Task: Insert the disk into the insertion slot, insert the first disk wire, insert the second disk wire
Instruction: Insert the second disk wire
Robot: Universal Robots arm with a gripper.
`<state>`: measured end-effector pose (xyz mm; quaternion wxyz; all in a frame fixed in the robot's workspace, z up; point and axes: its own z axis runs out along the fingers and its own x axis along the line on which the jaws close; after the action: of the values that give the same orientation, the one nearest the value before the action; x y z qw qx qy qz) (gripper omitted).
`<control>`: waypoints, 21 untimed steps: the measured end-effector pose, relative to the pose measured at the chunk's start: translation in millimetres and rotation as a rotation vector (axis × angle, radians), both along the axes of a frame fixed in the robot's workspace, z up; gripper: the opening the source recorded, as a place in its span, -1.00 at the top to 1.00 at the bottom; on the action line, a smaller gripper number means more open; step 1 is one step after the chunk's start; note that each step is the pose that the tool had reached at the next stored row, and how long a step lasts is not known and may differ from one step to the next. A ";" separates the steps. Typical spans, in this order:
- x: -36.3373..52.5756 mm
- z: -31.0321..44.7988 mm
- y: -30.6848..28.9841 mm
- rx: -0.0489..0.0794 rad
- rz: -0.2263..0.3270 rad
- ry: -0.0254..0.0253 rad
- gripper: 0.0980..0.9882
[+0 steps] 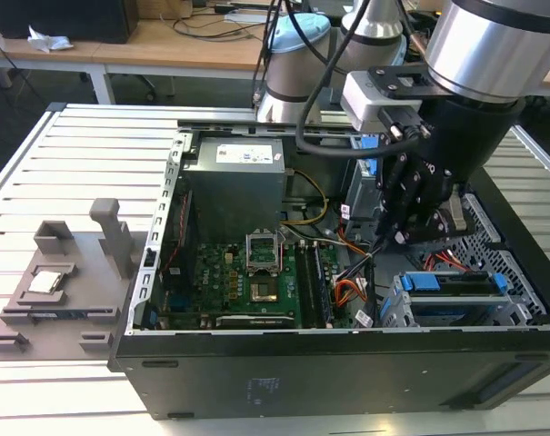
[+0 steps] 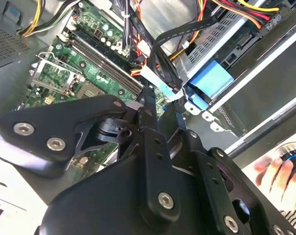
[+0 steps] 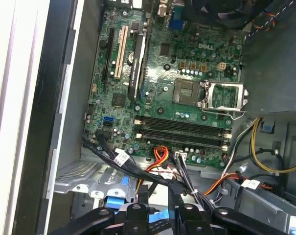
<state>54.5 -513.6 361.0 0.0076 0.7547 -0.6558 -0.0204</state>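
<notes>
While the slatted worktop (image 1: 75, 154) carries the open computer case (image 1: 329, 368), the insertion slot (image 1: 395, 307) sits at 4 o'clock in the exterior view, with the disk (image 1: 461, 289) seated inside it. The gripper (image 1: 405, 238) hangs just above, toward 11 o'clock. A black wire (image 2: 160, 44) runs to its fingers (image 2: 148, 98); I cannot tell whether they clench it.
</notes>
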 end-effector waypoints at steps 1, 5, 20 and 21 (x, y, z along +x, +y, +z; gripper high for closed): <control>0.1 -0.1 0.0 0.000 0.000 0.0000 0.54; 8.0 -0.3 0.2 0.000 0.000 -0.0001 0.54; 17.2 -5.5 0.4 0.000 0.000 0.0008 0.99; 17.2 -5.5 0.4 0.000 0.000 0.0008 0.99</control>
<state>71.7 -513.3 355.5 0.0079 0.7546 -0.6558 -0.0207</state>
